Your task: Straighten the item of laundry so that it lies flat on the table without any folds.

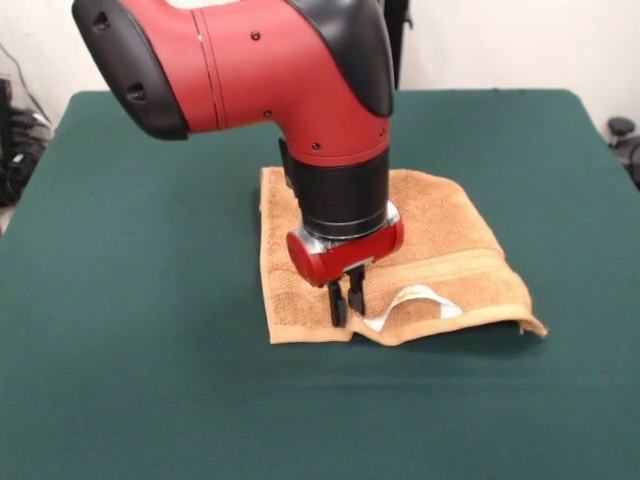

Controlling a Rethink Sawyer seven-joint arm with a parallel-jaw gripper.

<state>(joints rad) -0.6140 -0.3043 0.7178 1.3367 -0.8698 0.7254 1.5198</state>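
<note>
The tan-orange towel [440, 225] lies in the middle of the dark green table [120, 320]. It lies mostly spread, with a woven band [470, 265] near its front edge. The front edge is rumpled and slightly lifted, showing the white label [425, 298], and the front right corner [530, 325] curls up. My gripper [347, 305] comes straight down from the red arm onto the towel's front edge, just left of the label. Its fingers stand close together and pinch a ridge of the cloth. The arm hides the middle of the towel's back part.
Dark cables and equipment [20, 140] stand off the table's left edge. A dark object [625, 140] stands off the right edge. A white wall is behind the table.
</note>
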